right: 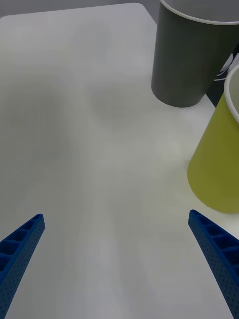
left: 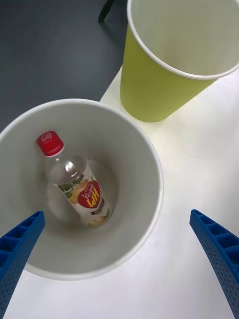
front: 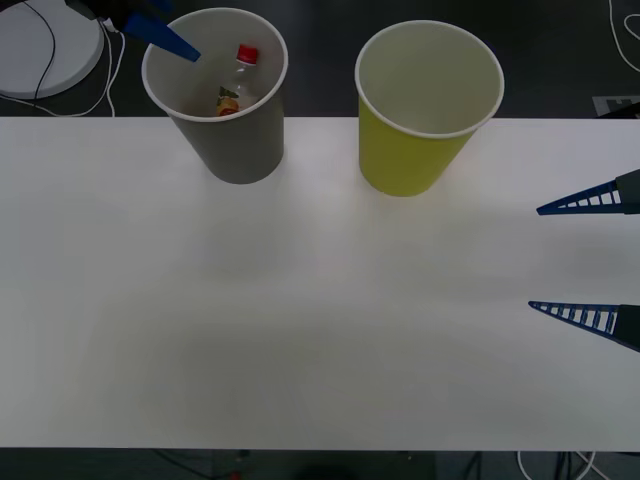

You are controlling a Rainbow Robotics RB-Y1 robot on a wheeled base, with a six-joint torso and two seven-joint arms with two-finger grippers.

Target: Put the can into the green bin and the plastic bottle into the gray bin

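Observation:
The gray bin (front: 240, 150) stands at the table's back left, and the plastic bottle (front: 238, 85) with its red cap lies tilted inside it. In the left wrist view the bottle (left: 79, 189) rests against the gray bin's pale inner wall (left: 129, 149). My left gripper (left: 117, 215) hovers open over that bin's mouth, holding nothing; one blue finger (front: 165, 38) crosses the rim. The green bin (front: 410, 155) stands upright to the right of the gray one. My right gripper (front: 534, 258) waits open over the table's right side. The can is out of view.
The white table (front: 300, 330) spreads wide and bare in front of the two bins. A white round object (front: 40, 45) with cables lies on the dark floor beyond the table's back left edge. The right wrist view has the gray bin (right: 184, 60) and green bin (right: 219, 164) ahead.

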